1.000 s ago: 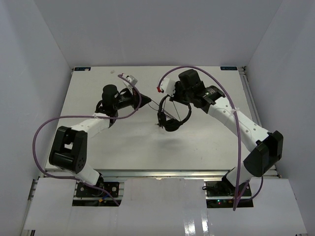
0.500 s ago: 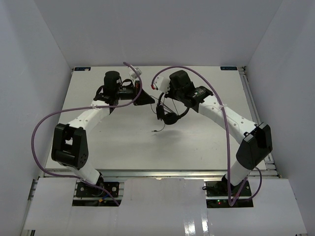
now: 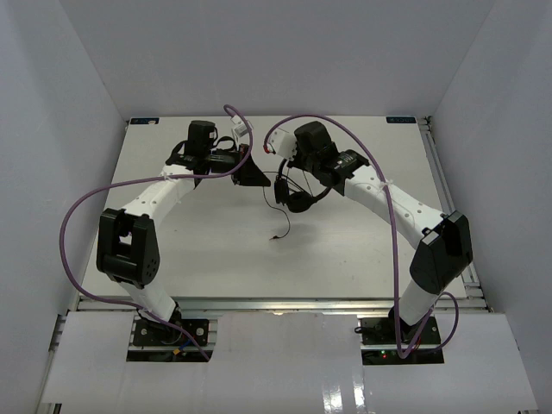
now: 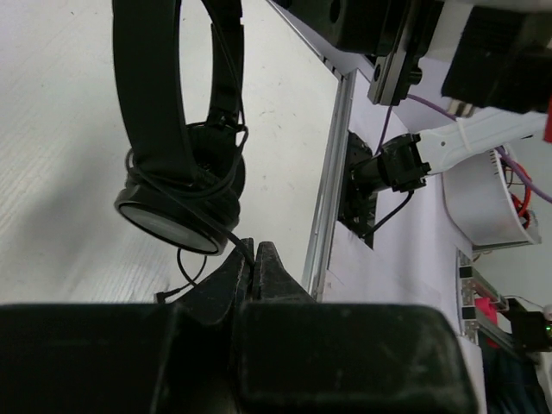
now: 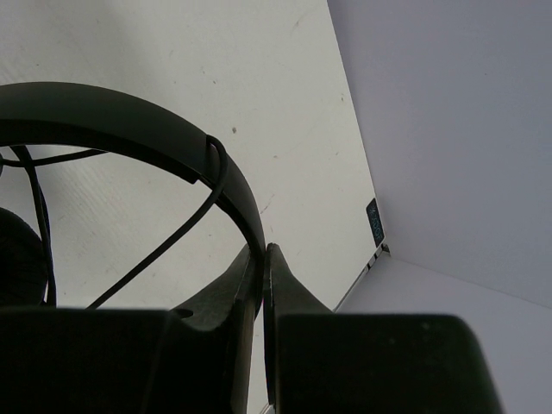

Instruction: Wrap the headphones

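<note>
The black headphones hang above the table at its far middle, held up by their headband. My right gripper is shut on the headband's middle. In the left wrist view an earpad shows with the thin black cord looped around it. My left gripper is shut on the cord just below that earpad. In the top view the left gripper sits just left of the headphones, and the cord's loose end with its plug hangs down to the table.
Purple robot cables arc over both arms. The white table has a metal rail along its right edge. White walls close the sides and back.
The right gripper has moved toward the far edge and closer to the left one with the headphones. The cord's loose plug end now trails lower on the table.
</note>
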Robot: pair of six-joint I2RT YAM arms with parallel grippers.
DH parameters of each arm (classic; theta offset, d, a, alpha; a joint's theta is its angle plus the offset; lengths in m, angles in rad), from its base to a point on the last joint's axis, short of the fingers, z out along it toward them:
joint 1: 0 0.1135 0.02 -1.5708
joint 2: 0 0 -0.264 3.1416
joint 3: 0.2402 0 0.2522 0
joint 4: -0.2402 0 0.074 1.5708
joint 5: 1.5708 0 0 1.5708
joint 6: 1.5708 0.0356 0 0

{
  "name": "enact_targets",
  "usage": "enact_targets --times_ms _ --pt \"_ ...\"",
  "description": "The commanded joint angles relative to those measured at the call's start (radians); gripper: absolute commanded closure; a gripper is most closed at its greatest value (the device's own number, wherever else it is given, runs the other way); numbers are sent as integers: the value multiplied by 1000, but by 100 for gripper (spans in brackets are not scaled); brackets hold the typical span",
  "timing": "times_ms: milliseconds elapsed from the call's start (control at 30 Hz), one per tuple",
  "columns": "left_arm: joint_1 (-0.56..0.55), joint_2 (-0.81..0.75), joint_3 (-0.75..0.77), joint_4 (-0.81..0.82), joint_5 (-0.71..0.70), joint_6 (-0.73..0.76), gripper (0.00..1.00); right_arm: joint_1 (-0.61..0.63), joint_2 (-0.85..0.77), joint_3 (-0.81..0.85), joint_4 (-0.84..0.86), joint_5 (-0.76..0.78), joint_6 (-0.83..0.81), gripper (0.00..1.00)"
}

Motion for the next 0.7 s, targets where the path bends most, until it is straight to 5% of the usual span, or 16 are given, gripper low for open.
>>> enact_targets --times_ms 0,367,500,667 --pt "6 -10 29 103 103 -164 100 -1 35 80 96 88 42 92" --pt "-6 -50 -208 738 44 -818 98 -13 180 283 71 90 231 92" --pt "-22 -59 -249 856 -30 -909 94 -24 211 317 65 72 283 92" --pt "-38 -85 -229 814 -177 -905 86 -23 235 327 57 54 334 92"
